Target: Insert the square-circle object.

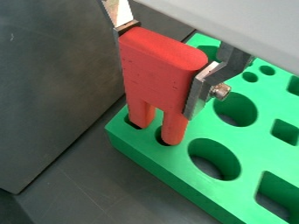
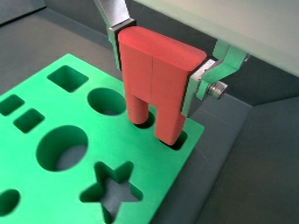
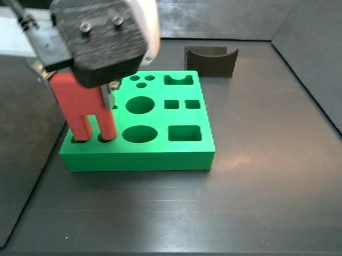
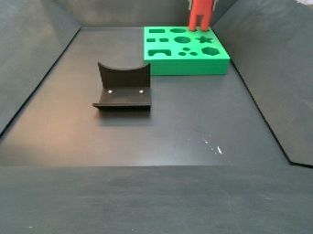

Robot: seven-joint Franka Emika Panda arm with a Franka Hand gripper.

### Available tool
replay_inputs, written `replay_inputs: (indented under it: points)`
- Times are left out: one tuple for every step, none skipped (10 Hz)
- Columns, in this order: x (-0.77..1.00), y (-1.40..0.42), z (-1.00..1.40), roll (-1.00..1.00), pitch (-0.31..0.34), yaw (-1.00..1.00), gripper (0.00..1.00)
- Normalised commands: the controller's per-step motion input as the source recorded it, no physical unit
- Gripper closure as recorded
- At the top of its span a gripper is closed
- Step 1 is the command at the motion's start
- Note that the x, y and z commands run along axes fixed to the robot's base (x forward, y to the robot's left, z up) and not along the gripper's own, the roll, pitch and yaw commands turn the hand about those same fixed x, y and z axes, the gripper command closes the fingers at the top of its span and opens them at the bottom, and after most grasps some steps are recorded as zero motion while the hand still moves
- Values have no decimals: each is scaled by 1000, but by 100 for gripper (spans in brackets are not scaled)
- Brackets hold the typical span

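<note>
My gripper (image 1: 162, 61) is shut on the square-circle object, a red two-pronged piece (image 1: 156, 74), also seen in a wrist view (image 2: 158, 74). It holds the piece upright at a corner of the green board (image 1: 251, 144), with the prong tips down in the board's holes. The silver fingers (image 2: 197, 87) clamp the piece's sides. In a side view the gripper (image 3: 80, 85) is over the board's (image 3: 134, 158) near left corner. A dark block with a scooped top lies on the floor behind the board, apart from it. It also shows in a side view (image 4: 123, 87).
The board has round, square and star-shaped holes (image 2: 111, 188). Dark walls (image 1: 47, 79) enclose the black floor (image 4: 159, 155). One wall stands close beside the board's corner where the gripper (image 4: 202, 7) is.
</note>
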Motion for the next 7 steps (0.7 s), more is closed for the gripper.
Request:
replay_inputs:
  points:
    - [-223,0,-251,-154,-110,120,100]
    - [-226,0,-249,-114,-121,91,100]
    - [-229,0,-326,-36,-111,6,100]
    - [-214,17,-383,0,-77,0,100]
    - [-26,86,-414,0,-63,0,100]
    - [0,97,-440,-4,-104,0,100]
    - [0,60,-429,0,-91,0,100]
